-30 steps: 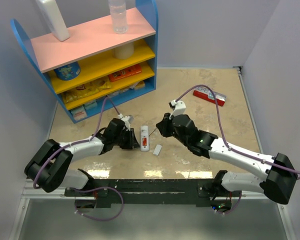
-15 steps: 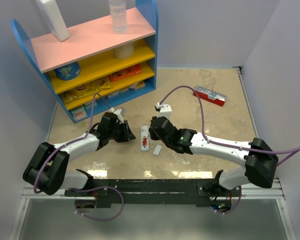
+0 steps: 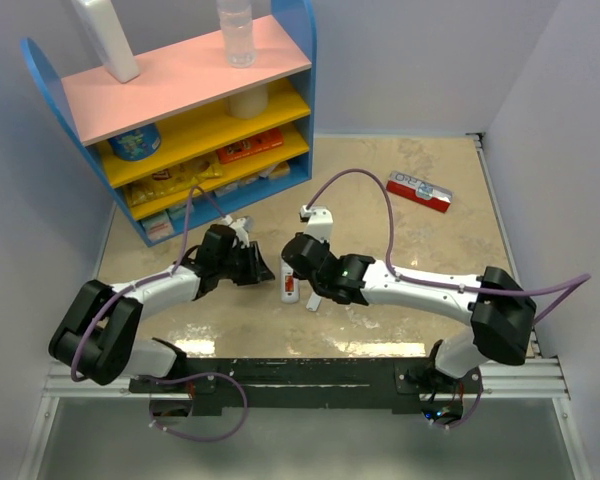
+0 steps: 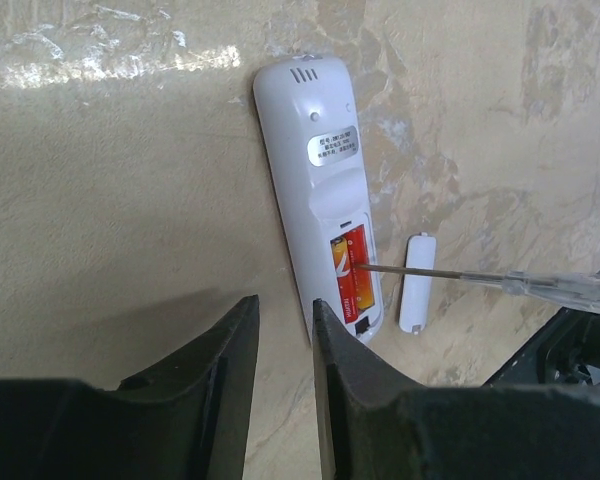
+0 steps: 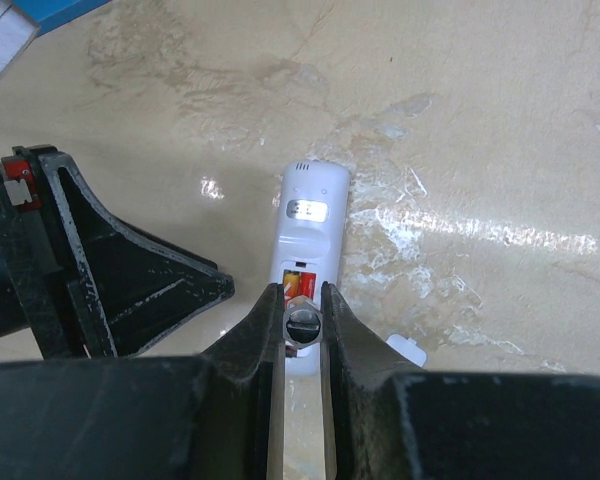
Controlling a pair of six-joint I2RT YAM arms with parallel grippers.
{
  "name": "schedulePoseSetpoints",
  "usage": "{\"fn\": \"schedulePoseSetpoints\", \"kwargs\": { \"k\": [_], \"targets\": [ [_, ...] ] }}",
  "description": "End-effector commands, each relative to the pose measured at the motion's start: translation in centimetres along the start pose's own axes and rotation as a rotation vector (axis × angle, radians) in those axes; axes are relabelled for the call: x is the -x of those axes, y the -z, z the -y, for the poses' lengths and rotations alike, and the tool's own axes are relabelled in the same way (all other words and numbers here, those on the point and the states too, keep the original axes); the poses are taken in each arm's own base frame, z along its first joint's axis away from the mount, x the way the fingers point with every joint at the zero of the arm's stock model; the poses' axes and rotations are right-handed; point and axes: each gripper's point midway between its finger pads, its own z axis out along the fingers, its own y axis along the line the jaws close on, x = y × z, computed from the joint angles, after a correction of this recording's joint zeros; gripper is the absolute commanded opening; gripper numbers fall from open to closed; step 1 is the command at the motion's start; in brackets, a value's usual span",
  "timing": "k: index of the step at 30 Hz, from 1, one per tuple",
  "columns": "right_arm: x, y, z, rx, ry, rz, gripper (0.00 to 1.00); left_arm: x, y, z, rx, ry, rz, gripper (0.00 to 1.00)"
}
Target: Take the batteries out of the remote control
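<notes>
The white remote control [image 4: 315,200] lies back-up on the table, its bay open with the red-orange batteries [image 4: 352,270] inside. Its small white cover [image 4: 417,283] lies just to its right. My right gripper [image 5: 302,290] is shut on a screwdriver [image 5: 303,327], and the thin shaft [image 4: 450,274] reaches across the cover with its tip on the batteries [image 5: 300,278]. My left gripper [image 4: 285,305] stands slightly open and empty, just left of the remote's [image 3: 290,278] bay end, not touching it. From above, the right gripper [image 3: 302,274] crowds over the remote.
A blue shelf unit [image 3: 195,120] with snacks and bottles stands at the back left. A red-and-white flat box [image 3: 418,190] lies at the back right. Grey walls close in on both sides.
My right arm has swung left and brought the screwdriver tip into the battery bay. The left gripper has risen slightly and opened a little.
</notes>
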Motion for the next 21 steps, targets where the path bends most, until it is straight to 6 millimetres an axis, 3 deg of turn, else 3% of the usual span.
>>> {"fn": "schedulePoseSetpoints", "kwargs": {
  "k": [1,9,16,17,21],
  "targets": [
    [1.7,0.1,0.0,-0.046,-0.003,0.065,0.0,0.4,-0.2,0.8,-0.056,0.001,0.017,0.33],
    [-0.5,-0.3,-2.2,0.022,0.054,0.051,0.0,-0.2,-0.8,0.4,-0.06,0.015,-0.002,0.33],
    [-4.8,-0.7,-4.0,0.05,0.113,-0.018,0.0,-0.6,-1.3,0.0,-0.056,0.028,-0.01,0.33],
    [-6.3,-1.1,-3.3,-0.001,0.133,-0.041,0.0,-0.6,-1.3,0.0,-0.056,0.029,-0.01,0.33],
    [-8.0,-1.1,-2.0,-0.09,0.121,-0.066,0.0,-0.5,-1.2,0.1,-0.057,0.035,-0.006,0.33]
  ]
}}
